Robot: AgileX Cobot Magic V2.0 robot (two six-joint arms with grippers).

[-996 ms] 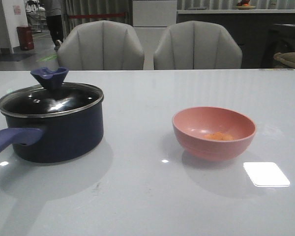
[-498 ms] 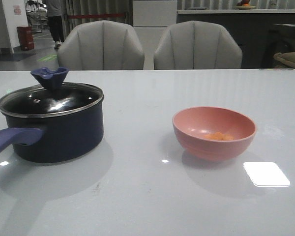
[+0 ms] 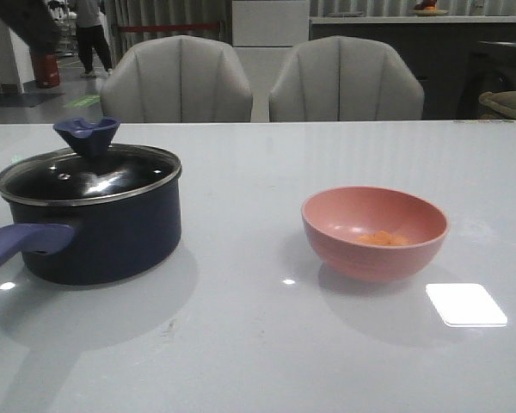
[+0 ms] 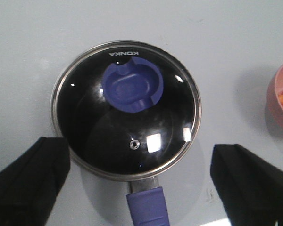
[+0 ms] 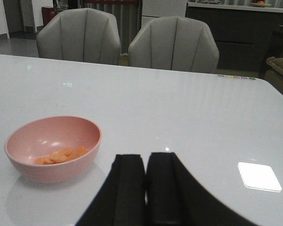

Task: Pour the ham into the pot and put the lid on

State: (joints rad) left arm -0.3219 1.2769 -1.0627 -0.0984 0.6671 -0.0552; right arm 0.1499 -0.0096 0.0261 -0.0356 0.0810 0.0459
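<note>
Navy pot (image 3: 103, 228) sits at the left of the front view on the pale counter (image 3: 258, 344), its glass lid (image 3: 88, 175) seated on the rim and the blue knob (image 3: 86, 136) upright on top. Pink bowl (image 3: 374, 232) stands well apart at centre right, with the ham (image 3: 383, 238) as a small orange heap in its bottom. We see only the left claw in this view, a dark shape at the upper left corner. Two grey chairs (image 3: 258, 82) stand behind the counter.

Left wrist view: we look straight down on the lid (image 4: 126, 109), knob (image 4: 132, 86) near frame centre, vent hole (image 4: 132, 144) below it, purple handle (image 4: 146, 207) running to the bottom edge. Left claw (image 4: 141, 183) is spread wide, one finger at each lower corner, both clear of the pot and touching nothing. Bowl rim (image 4: 279, 96) shows at the right edge.

Right wrist view: bowl (image 5: 53, 148) at lower left, the ham (image 5: 61, 155) inside it. Right claw (image 5: 145, 188) at bottom centre has its fingers pressed together with nothing between them, near the bowl but not touching.

Our judgement: nothing of the task is done. The lid must come off, the ham must be poured in, and the lid replaced.
</note>
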